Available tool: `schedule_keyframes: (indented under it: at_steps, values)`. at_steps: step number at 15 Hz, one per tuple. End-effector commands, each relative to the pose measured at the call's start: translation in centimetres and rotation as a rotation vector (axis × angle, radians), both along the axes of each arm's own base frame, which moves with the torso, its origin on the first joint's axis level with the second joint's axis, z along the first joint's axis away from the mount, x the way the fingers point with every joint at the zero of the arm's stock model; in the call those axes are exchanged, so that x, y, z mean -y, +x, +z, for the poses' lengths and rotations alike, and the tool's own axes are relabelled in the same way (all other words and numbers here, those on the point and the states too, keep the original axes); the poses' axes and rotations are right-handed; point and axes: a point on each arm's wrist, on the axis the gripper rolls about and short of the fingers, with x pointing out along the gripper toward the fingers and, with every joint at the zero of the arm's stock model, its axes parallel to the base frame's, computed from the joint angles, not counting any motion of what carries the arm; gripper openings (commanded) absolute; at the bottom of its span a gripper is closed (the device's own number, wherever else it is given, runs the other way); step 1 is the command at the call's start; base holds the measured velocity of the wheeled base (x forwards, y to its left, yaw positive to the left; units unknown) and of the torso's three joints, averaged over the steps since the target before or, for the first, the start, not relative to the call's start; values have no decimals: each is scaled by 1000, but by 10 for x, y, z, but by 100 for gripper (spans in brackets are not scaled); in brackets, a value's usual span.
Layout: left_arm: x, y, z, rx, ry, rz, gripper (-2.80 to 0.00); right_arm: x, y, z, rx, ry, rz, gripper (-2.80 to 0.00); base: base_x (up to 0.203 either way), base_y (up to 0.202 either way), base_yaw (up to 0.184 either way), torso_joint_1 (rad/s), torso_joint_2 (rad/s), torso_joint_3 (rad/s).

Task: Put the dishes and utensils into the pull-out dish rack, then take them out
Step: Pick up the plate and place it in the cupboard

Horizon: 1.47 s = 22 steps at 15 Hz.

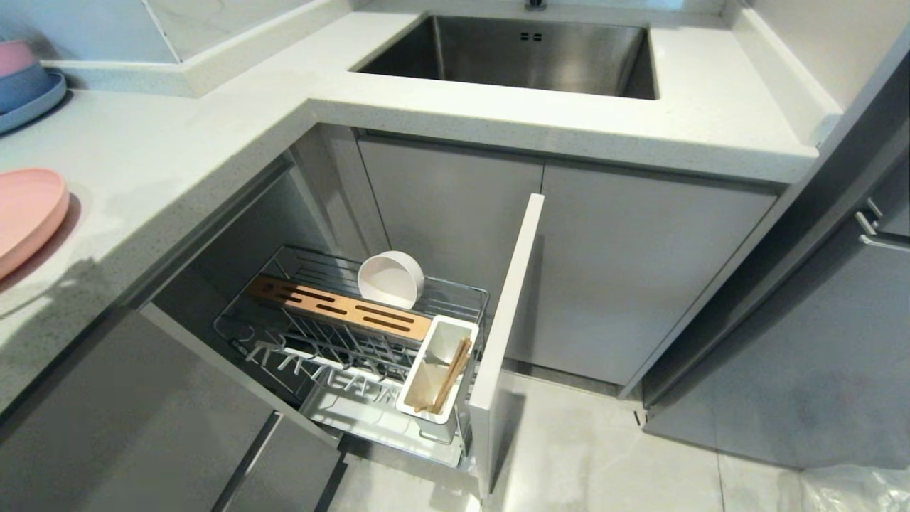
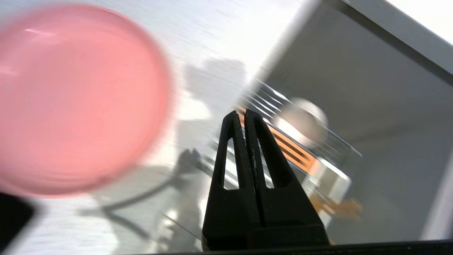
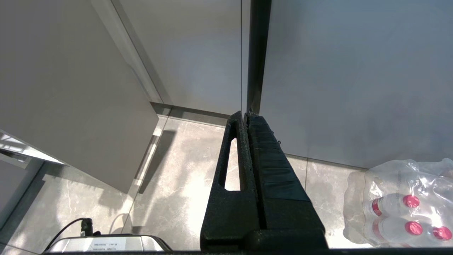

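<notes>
The pull-out dish rack (image 1: 284,334) stands drawn out under the counter, its grey front (image 1: 508,313) on the right. A cream-white bowl (image 1: 391,279) rests on its side behind the slotted wooden strip (image 1: 341,307). Wooden chopsticks (image 1: 449,377) lean in the white caddy (image 1: 437,370). No spoon shows. The pink plate (image 1: 25,213) lies flat on the counter at the far left. In the left wrist view my left gripper (image 2: 240,113) is shut and empty, hovering over the counter edge beside the pink plate (image 2: 70,99), with the rack (image 2: 300,156) beyond. My right gripper (image 3: 244,116) is shut and empty, parked over the floor.
A steel sink (image 1: 519,53) sits in the counter behind the rack. A blue plate with stacked bowls (image 1: 25,82) stands at the far left back. A pack of water bottles (image 3: 403,202) lies on the floor near the right arm. A grey fridge closes off the right.
</notes>
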Motion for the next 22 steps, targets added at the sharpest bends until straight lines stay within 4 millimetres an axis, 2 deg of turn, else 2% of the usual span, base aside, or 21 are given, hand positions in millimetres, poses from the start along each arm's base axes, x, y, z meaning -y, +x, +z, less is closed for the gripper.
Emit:
schedule_keyframes:
  at_steps: [1,4,5,8,11,12,22]
  values:
    - [-13,5,0,-9,30,115,-280,0,0,0,-2,1,0,-280,0,0,0,0,0,0]
    - [-32,41,-3,-36,94,233,-280,0,0,0,-2,1,0,-280,0,0,0,0,0,0]
    - [-33,44,-3,-34,98,237,-280,0,0,0,-2,1,0,-280,0,0,0,0,0,0]
    - [-40,86,-22,-134,87,253,-280,0,0,0,-2,1,0,-280,0,0,0,0,0,0]
    - [-45,102,-30,-176,84,277,-280,0,0,0,-2,1,0,-280,0,0,0,0,0,0]
    - [-46,105,-32,-182,84,286,0,0,0,0,-2,1,0,-280,0,0,0,0,0,0]
    - [-49,129,-46,-221,36,304,0,0,0,0,-2,1,0,-280,0,0,0,0,0,0]
